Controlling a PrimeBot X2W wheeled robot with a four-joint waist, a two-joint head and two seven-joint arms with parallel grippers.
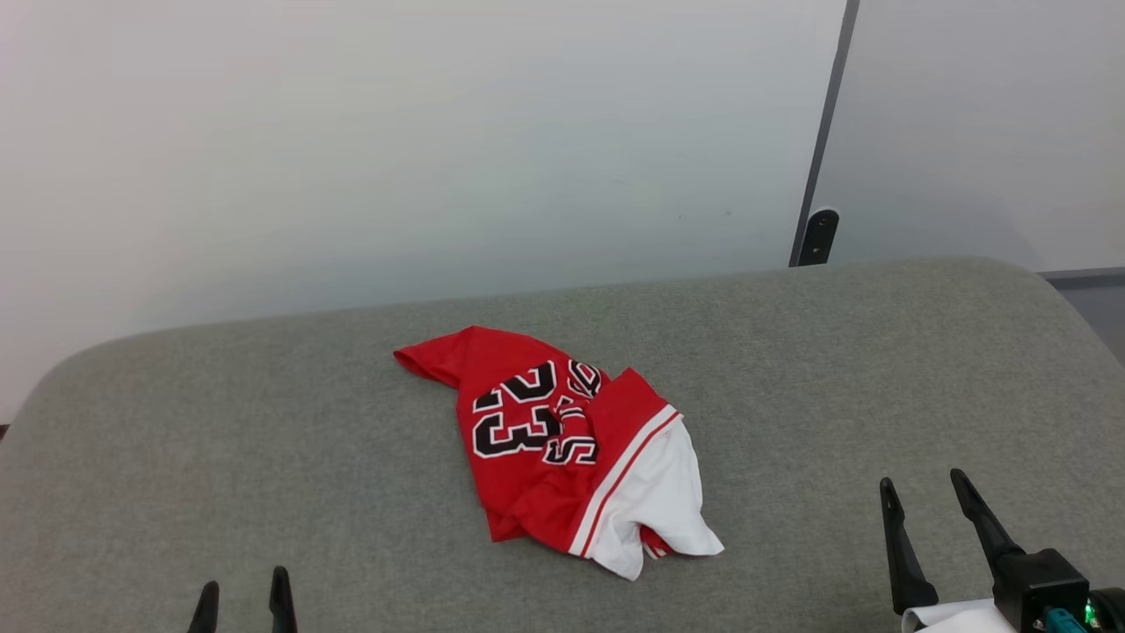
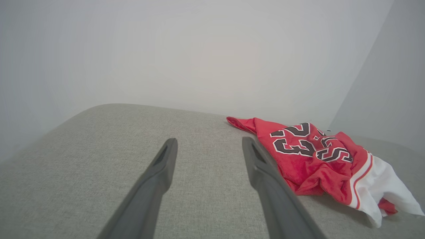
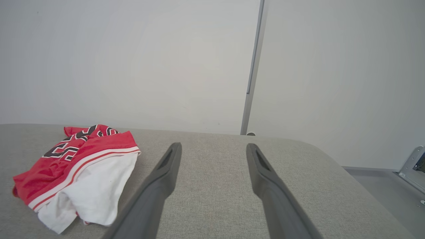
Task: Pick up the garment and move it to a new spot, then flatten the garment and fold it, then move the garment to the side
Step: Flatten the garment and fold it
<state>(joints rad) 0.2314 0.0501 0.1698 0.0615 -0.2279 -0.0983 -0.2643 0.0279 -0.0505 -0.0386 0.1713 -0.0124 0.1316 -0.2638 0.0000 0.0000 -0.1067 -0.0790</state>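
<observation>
Soft, even light fills all three views, bright and free of hard glare. In the head view the pale wall (image 1: 352,132) is lightest at the left and greyer to the right. In the wrist views it dims toward the corners. The shirt (image 1: 545,440) throws only a thin, faint shadow on the grey cushion (image 1: 220,440) along its near edge. Colours are clean and the print is sharp. Close to the lens, the dark fingers (image 2: 152,186) look slightly soft, and the cushion's far edge bows with wide-angle distortion.

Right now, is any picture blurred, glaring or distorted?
Head view: even soft light, no glare, jersey print sharp. Left wrist view: wall washed-out, faint shadow beside the jersey. Right wrist view: clear, no glare; right tool softens toward the bottom edge.
</observation>
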